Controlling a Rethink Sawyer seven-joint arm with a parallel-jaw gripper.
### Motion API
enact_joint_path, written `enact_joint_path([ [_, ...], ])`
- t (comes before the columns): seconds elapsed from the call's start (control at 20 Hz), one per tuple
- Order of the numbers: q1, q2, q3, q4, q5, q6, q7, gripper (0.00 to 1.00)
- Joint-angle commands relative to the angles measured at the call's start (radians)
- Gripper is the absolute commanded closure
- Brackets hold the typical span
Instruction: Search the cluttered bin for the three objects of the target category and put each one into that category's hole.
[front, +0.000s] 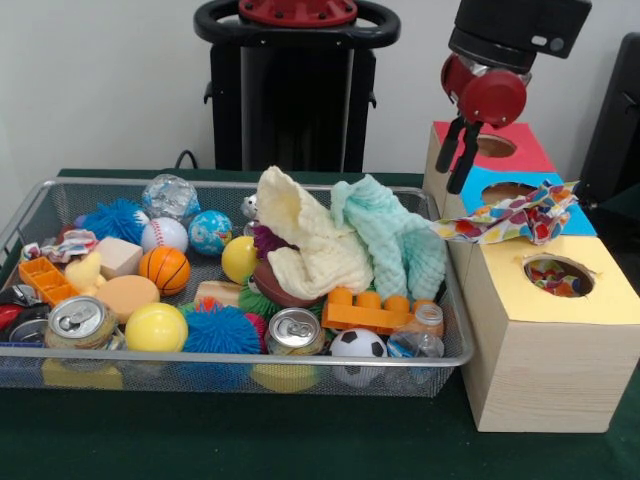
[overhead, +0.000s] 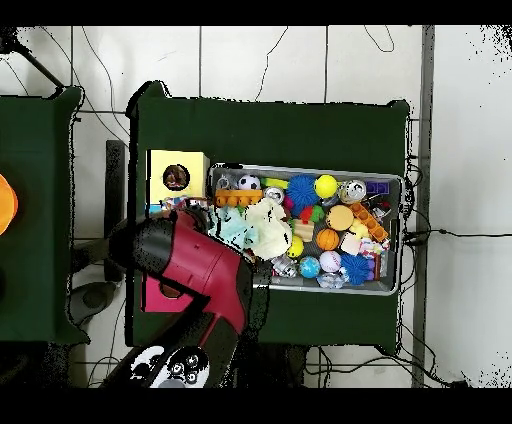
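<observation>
The end effector (front: 460, 160) is seen raised over the edge of the blue-topped box (front: 520, 150), its two dark fingers parted and holding nothing. Just below and beside it, a printed wrapper (front: 515, 215) lies draped across the blue-topped box. Further below, the yellow-topped box's hole (front: 557, 276) shows printed material inside. The wire bin (front: 240, 372) sits to the side on the bench.

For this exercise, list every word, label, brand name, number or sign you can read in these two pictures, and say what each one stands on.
No text can be read in either view.
The two drink cans show only their tops; their sides are hidden.
The printed wrapper on the boxes bears a multicolour pattern, no letters that can be made out.
The small bottle shows a label too blurred to read.
The gripper shows no marking.
</observation>
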Motion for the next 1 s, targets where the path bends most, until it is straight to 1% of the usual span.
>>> enact_joint_path([
  [0.05,-0.027,0.000,0.009,-0.064,-0.020,0.122,0.176,0.00],
  [0.2,-0.023,0.006,0.003,-0.085,-0.018,0.156,0.190,0.00],
  [0.3,-0.020,0.022,0.020,-0.095,-0.005,0.162,0.206,0.00],
  [0.55,-0.010,0.079,0.054,-0.128,0.027,0.127,0.248,0.00],
  [0.7,-0.008,0.081,0.080,-0.128,0.047,0.120,0.260,0.00],
  [0.9,-0.009,0.089,0.104,-0.125,0.066,0.089,0.252,0.00],
  [1.0,-0.006,0.093,0.106,-0.127,0.073,0.087,0.253,0.00],
])
